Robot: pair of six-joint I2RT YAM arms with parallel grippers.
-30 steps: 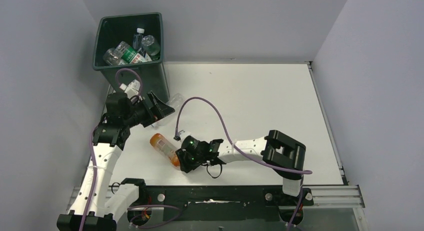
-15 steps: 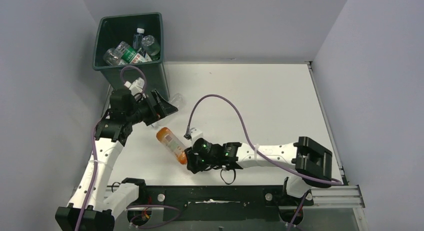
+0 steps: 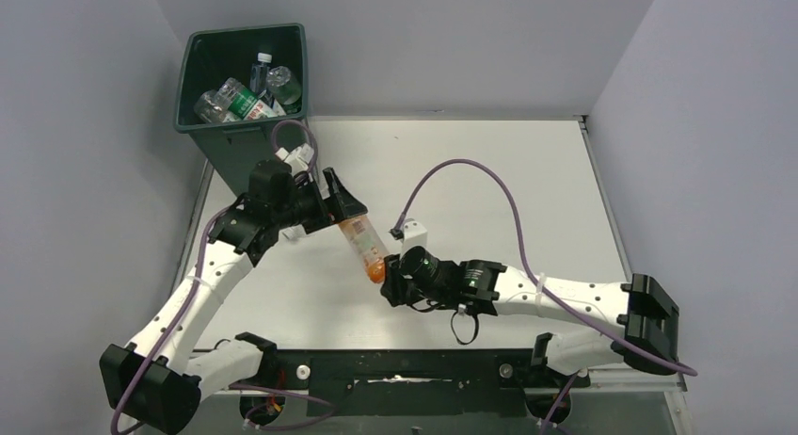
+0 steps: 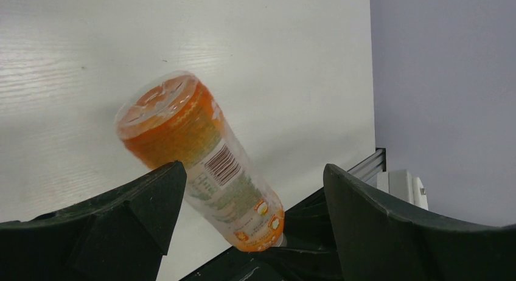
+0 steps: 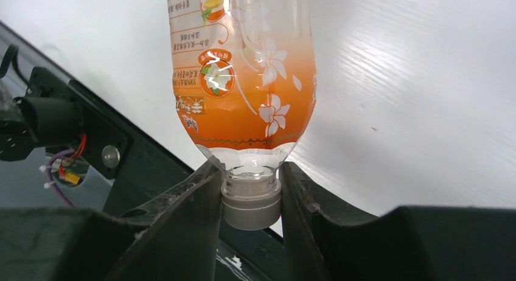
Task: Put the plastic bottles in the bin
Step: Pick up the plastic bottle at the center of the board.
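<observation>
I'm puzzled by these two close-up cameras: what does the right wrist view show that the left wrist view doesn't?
Right wrist only: the silver cap pinched by the right pincer, and flower prints. Left wrist only: the barcode and base end, framed by the open left pincer. Both: the orange bottle over the white table.

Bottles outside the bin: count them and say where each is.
1. The orange bottle is held by its cap in the right gripper, its base beyond the open fingers of the left gripper. Others may be hidden under the arms.

Overhead rear view, wrist close-ups, shared orange bottle (image 4: pixel 204 162)
</observation>
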